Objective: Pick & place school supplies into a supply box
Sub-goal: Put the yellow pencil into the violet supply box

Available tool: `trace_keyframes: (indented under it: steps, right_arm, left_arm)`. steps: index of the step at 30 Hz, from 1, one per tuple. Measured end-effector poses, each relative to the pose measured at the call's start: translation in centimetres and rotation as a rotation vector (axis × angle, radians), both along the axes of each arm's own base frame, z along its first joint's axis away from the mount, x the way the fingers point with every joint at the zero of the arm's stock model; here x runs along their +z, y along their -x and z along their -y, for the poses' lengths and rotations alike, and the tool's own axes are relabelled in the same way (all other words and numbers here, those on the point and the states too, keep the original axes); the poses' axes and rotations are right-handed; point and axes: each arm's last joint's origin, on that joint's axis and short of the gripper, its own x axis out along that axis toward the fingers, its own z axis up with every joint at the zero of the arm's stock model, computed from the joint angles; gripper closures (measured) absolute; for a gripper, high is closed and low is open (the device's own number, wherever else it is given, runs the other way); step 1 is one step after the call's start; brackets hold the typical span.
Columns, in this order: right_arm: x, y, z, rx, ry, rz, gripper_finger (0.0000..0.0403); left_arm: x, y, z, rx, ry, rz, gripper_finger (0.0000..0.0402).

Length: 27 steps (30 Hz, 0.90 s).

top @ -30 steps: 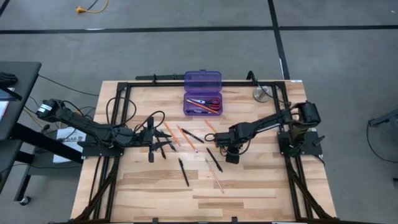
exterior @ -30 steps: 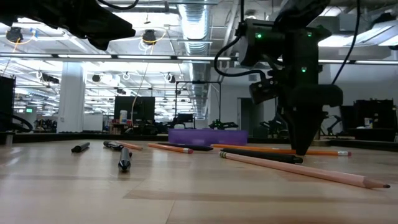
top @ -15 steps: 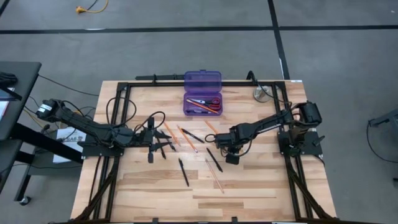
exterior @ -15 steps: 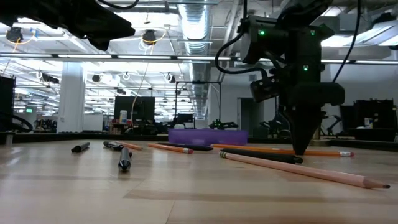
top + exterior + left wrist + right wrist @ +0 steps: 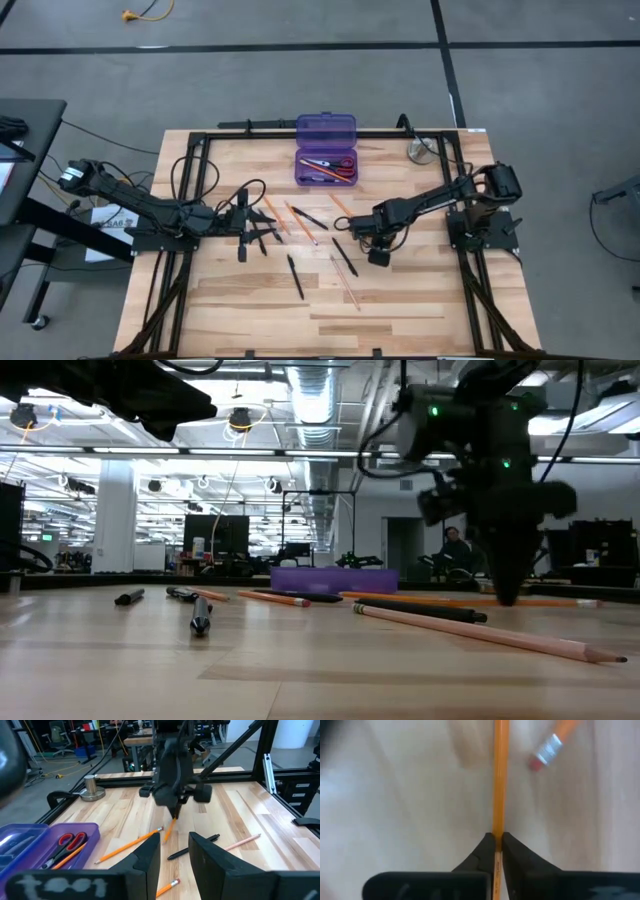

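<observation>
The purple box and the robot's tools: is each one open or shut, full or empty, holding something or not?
Translucent purple plastic supply box: lid open, red-handled scissors and a pencil inside.
Right tool: shut on a thin orange pencil, low at the table.
Left tool: open, empty, waiting at table's left.
Round silver metal disc: resting on table.

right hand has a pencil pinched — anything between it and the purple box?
Nothing tall. The right hand is shut on an orange pencil near table centre. The purple box lies open at the far edge; only flat pens and pencils lie on the table between.
</observation>
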Motion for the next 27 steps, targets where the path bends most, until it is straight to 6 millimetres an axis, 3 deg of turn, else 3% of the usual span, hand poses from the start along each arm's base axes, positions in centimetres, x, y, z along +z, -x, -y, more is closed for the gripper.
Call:
trace_keyframes:
  steps: [8, 13, 17, 21, 27]
  right_arm:
    - [3.8, 0.7, -0.1, -0.019, -0.015, 0.07, 0.0401]
    - [6.6, -0.4, 1.6, -0.012, 0.023, 0.133, 0.0402]
    - [8.9, -2.4, 5.0, 0.007, 0.083, 0.16, 0.0402]
    - [10.3, -5.0, 9.5, 0.026, 0.134, 0.171, 0.0403]
    - [9.8, -8.9, 17.3, 0.05, 0.171, 0.152, 0.0401]
  left_arm:
    - [0.0, 0.0, 0.1, -0.027, 0.009, -0.004, 0.031]
    - [0.0, 0.0, 0.1, -0.027, 0.009, -0.002, 0.031]
    - [0.0, 0.0, 0.1, -0.032, 0.012, 0.002, 0.031]
    - [0.1, 0.0, 0.1, -0.032, 0.021, 0.005, 0.031]
    - [0.2, 0.0, 0.1, -0.029, 0.049, 0.021, 0.031]
